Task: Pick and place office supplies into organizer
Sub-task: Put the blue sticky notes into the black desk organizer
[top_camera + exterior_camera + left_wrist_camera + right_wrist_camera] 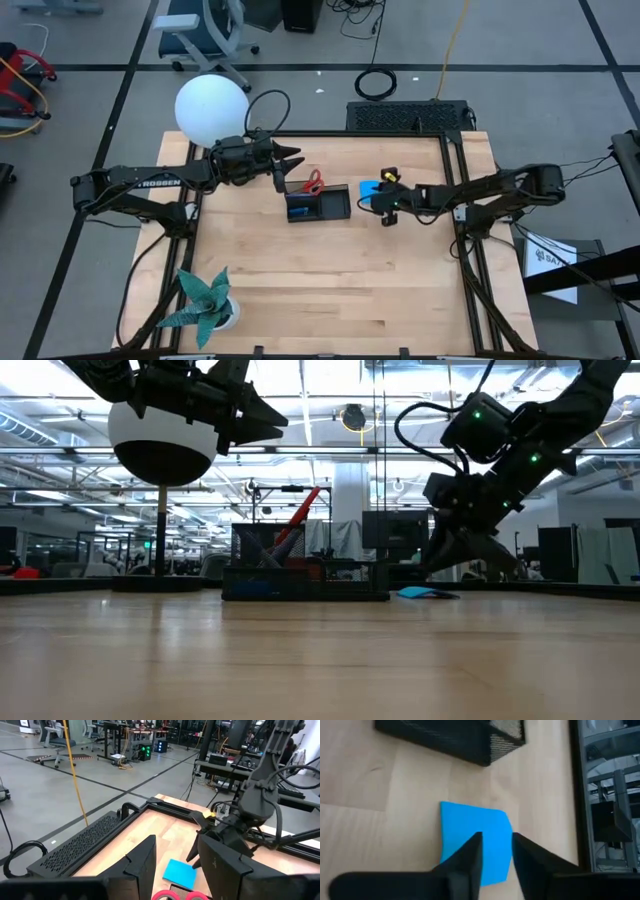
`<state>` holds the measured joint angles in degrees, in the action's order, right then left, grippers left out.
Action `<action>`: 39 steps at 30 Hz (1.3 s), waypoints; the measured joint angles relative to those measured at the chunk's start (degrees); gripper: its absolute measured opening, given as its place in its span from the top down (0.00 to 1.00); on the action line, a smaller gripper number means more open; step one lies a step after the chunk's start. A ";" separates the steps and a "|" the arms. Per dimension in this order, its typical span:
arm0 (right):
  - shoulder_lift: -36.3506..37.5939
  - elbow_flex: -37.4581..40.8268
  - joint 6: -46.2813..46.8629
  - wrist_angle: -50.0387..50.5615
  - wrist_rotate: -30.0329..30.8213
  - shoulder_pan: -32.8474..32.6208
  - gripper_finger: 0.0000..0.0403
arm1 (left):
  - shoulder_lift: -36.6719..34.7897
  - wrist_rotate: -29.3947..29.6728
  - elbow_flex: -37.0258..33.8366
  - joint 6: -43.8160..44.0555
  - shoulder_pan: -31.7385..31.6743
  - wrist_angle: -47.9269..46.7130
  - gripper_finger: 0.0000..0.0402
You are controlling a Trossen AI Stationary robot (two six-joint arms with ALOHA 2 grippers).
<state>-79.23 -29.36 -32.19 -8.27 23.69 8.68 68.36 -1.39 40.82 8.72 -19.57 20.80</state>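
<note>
Right tool [496, 851]: right of centre in high view, poised over blue pad [475, 840]; fingers slightly parted, nothing gripped.
Blue pad: flat on worktop [330, 280], beside organizer [318, 206]; near edge hidden by fingers.
Organizer: centre; red scissors [313, 182] upright inside.
Left tool [285, 160]: hovering upper left of organizer, parted, empty.

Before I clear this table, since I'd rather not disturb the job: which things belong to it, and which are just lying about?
Job:
small black mesh organizer tray
red-handled scissors, standing in it
flat bright blue square pad, under the right gripper

Lying about:
green potted plant
white globe lamp
</note>
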 joint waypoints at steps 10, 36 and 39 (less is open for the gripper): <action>-0.18 -0.04 3.22 1.74 -0.27 -0.63 0.49 | 0.00 0.00 0.00 0.01 0.00 0.01 0.62; -10.65 0.11 -4.19 -5.93 5.85 -0.85 0.58 | 0.00 0.04 0.00 0.16 0.00 0.06 0.62; -10.56 0.08 -4.59 -4.44 5.33 0.10 0.72 | 0.00 0.04 0.00 0.16 0.00 0.06 0.62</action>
<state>-89.79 -29.28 -36.78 -12.71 29.02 8.78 68.36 -1.34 40.82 8.88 -19.57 20.86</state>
